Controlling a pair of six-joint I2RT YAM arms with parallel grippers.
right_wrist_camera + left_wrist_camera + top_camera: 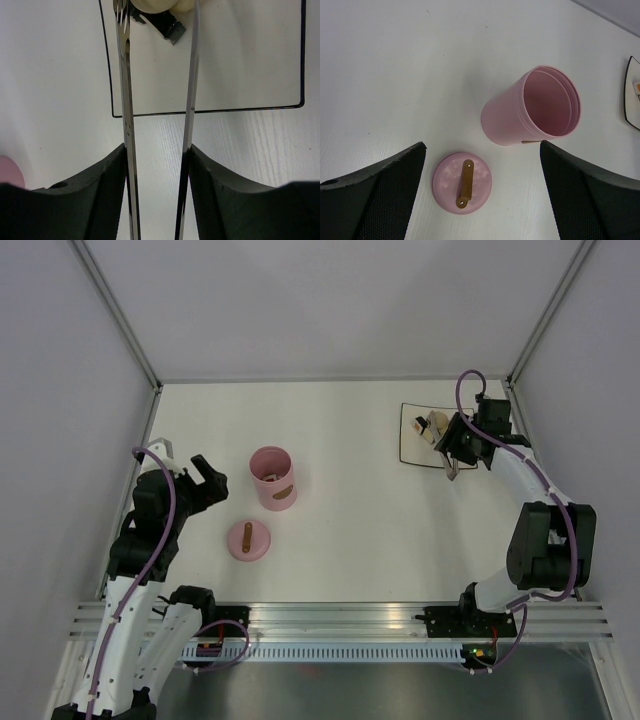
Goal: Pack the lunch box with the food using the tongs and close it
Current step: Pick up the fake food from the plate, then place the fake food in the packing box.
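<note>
The small pink cylindrical lunch box point(272, 478) stands open and upright at left centre, its round pink lid point(248, 539) with a brown bar handle lying just nearer. The left gripper point(208, 480), jaws wide apart, hovers beside both and could tip the pot if it swings in. At the far right, the long silvery metal tongs point(126, 100) straddle a beige food piece point(155, 5) on the square white dark-edged plate point(240, 60); an uneven squeeze could let it slip out. The left arm is folded and held high, pointing at the pot. The right arm reaches far, the right gripper point(156, 150) clamped on the tongs' two blades.
</note>
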